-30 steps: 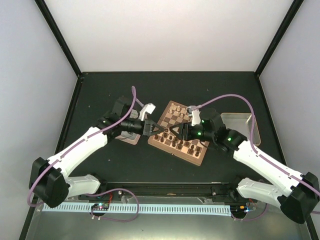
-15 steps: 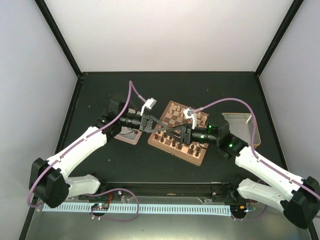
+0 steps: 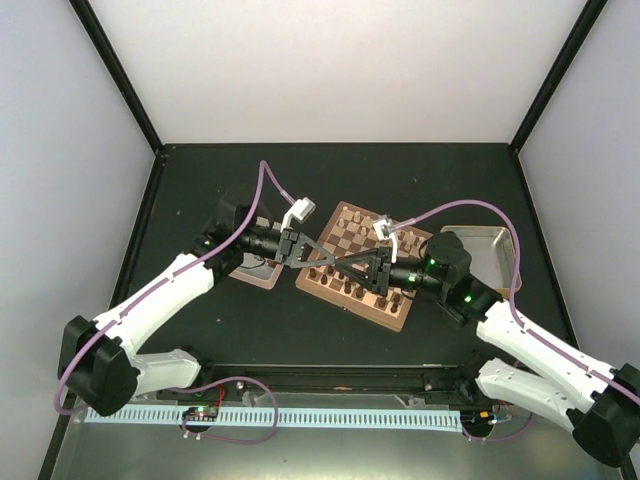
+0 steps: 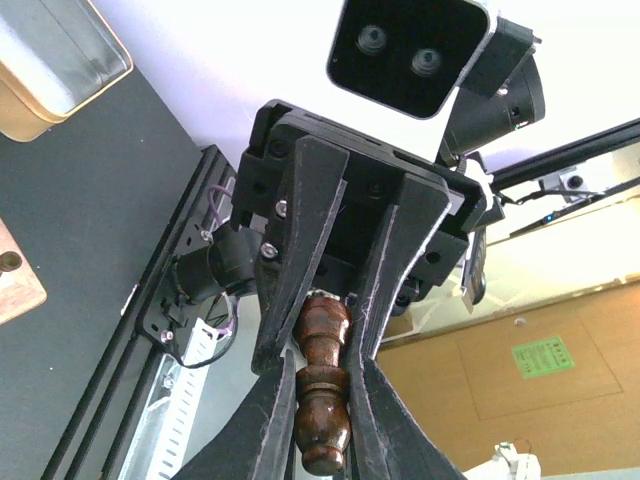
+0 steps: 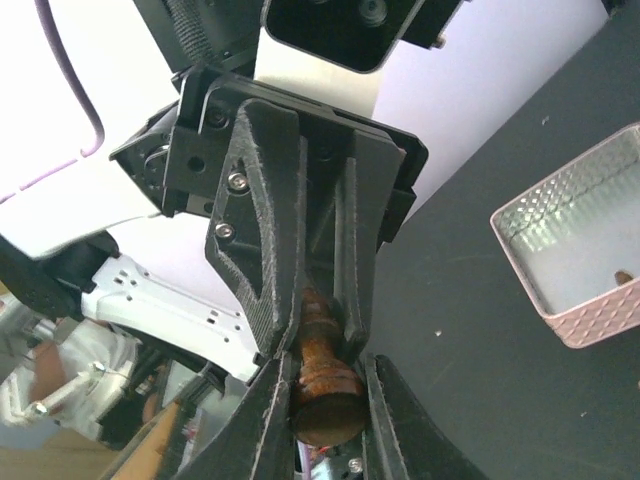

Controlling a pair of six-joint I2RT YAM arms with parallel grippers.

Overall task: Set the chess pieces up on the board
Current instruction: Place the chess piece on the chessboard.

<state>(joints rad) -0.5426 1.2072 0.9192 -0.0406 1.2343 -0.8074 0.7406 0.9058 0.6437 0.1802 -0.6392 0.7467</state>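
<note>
One dark brown chess piece [image 4: 325,380] is held in the air over the board [image 3: 385,315], clamped from both sides. My left gripper [image 4: 322,440] is shut on its head end. My right gripper [image 5: 322,420] comes from the opposite side and is shut on its round base [image 5: 325,400]. In the top view the two grippers meet tip to tip, left gripper [image 3: 336,261] and right gripper [image 3: 346,264], and the piece between them is hidden. Other dark chess pieces [image 3: 345,285] stand along the board's near edge.
Cream chessmen [image 3: 360,215] stand along the board's far edge. A metal tray [image 3: 490,240] lies right of the board. Another tray lies under my left arm, with a small brown thing [image 5: 622,273] in it. The black frame posts bound the table.
My right gripper's jaws have closed onto the piece that the left gripper holds. The right arm has drawn back to the right, and the meeting point has risen slightly.
</note>
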